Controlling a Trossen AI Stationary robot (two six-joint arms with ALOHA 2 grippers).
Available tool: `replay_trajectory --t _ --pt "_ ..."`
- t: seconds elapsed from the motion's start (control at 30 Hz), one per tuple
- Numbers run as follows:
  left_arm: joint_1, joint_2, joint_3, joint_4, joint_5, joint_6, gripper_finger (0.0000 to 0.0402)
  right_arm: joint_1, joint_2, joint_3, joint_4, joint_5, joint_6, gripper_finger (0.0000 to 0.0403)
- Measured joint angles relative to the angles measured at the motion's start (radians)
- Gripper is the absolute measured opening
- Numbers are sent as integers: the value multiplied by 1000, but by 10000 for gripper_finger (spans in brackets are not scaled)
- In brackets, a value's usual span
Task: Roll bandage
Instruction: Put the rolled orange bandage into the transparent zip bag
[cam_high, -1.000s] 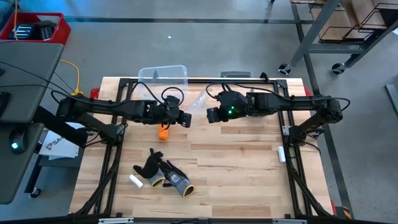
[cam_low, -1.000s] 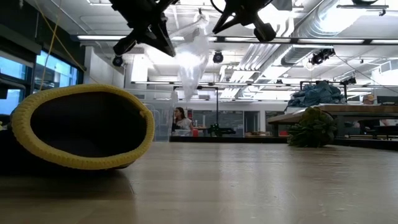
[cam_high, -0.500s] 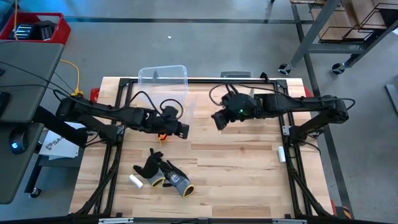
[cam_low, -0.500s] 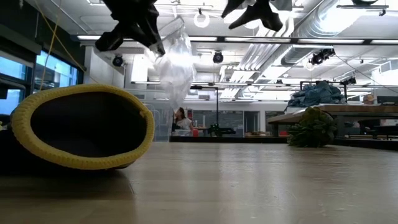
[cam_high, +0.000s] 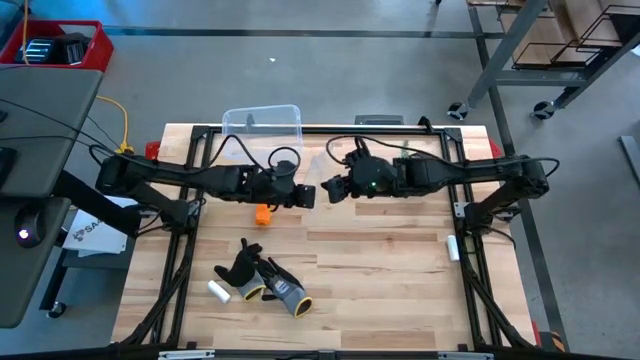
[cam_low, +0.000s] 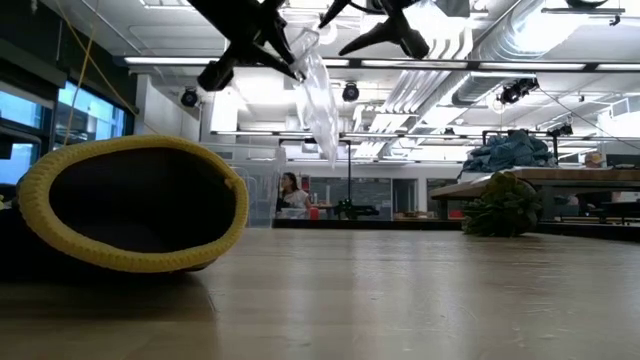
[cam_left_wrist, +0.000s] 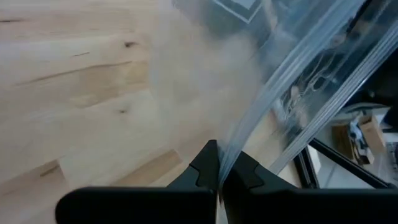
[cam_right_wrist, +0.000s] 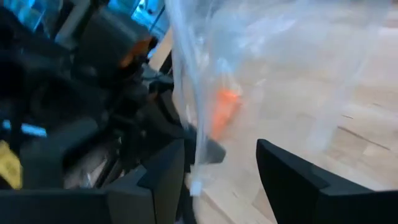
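Bandage (cam_high: 262, 213) is likely the small white roll by the gloves, front left; a small orange lump lies on the bench (cam_high: 400, 260), just below the left arm's wrist, towards the far-middle of the boards; thru the right wrist view it shows as an orange blur (cam_right_wrist: 224, 109) behind clear plastic.

Biggest to smallest:

- Bench: pale wood planks w/ a dark frame round the edge.
- Both arms reach in from the sides and meet abt mid-bench, near the far edge.
- Clear plastic tub (cam_high: 263, 121) sits at the far edge, left of centre.
- Clear plastic bag (cam_low: 316, 100) hangs in the air betw the two grippers; low view shows it drooping down from the left one.
- Gloves (cam_high: 262, 280), black-grey-yellow, lie in a heap near the front left; one yellow cuff (cam_low: 130, 205) fills the left of the low view.
- Left gripper (cam_high: 306, 196): jaws together, clamped on an edge of the bag, seen plainly in the left wrist view (cam_left_wrist: 219, 180), where the film runs up from betw the fingertips.
- Right gripper (cam_high: 331, 190): jaws apart, just beside the left one; the bag hangs betw the fingers (cam_right_wrist: 292, 180) in its wrist view, can't tell if it touches them.
- Small white cylinder (cam_high: 218, 292) lies by the gloves, front left; another white piece (cam_high: 452, 248) rests by the right frame rail.
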Motion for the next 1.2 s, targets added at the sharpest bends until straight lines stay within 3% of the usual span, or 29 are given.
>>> replay_trajectory --t 0.27,0.43,0.7,0.8,0.93,1.2 --pt "10 27 0 41 3 26 0 -7 2 1 86 -23 6 193" --pt "13 38 0 126 9 54 0 -14 24 0 -9 -7 47 193" --pt "14 39 0 121 17 85 0 -22 32 0 -9 -2 67 190" --pt "10 39 0 126 12 70 0 -31 32 0 -55 0 69 147" --pt "10 39 -1 105 5 45 0 -53 34 -13 -58 -3 55 25" --pt "10 37 0 75 7 186 3 -56 29 -13 -53 -71 92 3"
